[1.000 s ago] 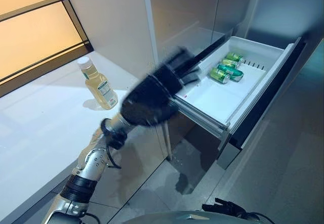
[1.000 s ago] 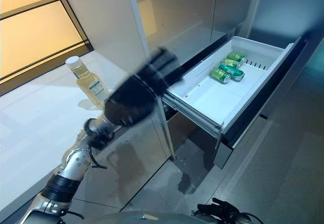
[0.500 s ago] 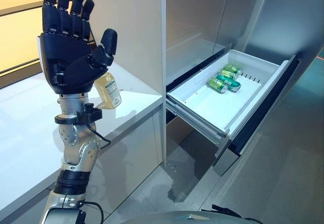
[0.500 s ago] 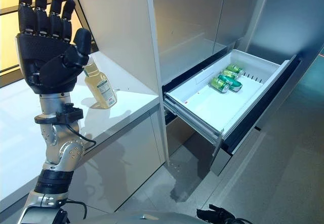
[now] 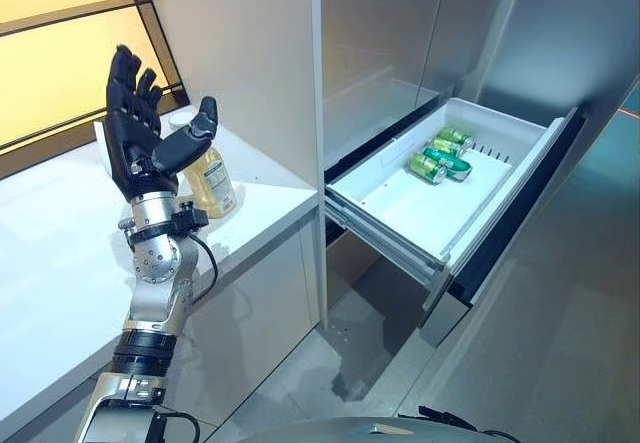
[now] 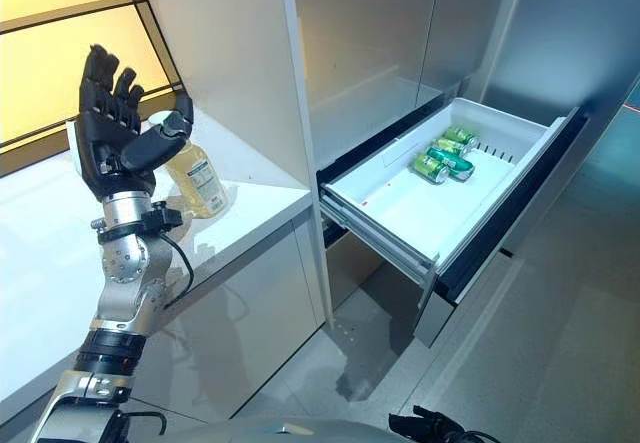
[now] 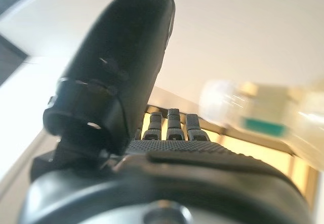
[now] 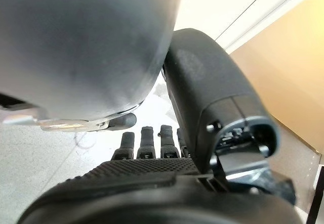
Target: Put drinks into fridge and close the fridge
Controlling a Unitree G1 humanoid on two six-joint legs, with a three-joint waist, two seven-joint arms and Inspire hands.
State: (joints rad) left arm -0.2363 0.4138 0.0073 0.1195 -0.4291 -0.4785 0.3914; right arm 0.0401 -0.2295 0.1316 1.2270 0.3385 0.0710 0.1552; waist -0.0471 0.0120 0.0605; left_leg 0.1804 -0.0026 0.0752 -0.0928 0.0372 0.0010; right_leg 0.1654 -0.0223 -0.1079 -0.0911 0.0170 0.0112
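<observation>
A juice bottle (image 5: pixel 212 179) with yellow liquid and a white cap stands upright on the white counter (image 5: pixel 60 253). My left hand (image 5: pixel 138 145) is raised just in front of it, open, fingers pointing up and spread, holding nothing. In the left wrist view the bottle (image 7: pixel 263 118) shows blurred beyond the thumb (image 7: pixel 121 67). The fridge drawer (image 5: pixel 395 228) is pulled out at the right, with four green cans (image 5: pixel 438 159) lying at its back. My right hand (image 8: pixel 152 168) appears at the bottom edge of the eye views and in its own wrist view, fingers straight and empty.
A tall white panel (image 5: pixel 250 53) rises between the counter and the fridge front (image 5: pixel 390 23). A warm-lit window (image 5: pixel 50 53) runs behind the counter. Grey floor (image 5: pixel 560 313) lies below and beside the open drawer.
My left hand swung from the drawer up over the counter, then dropped lower and closer to the bottle, staying open. The view has shifted a little.
</observation>
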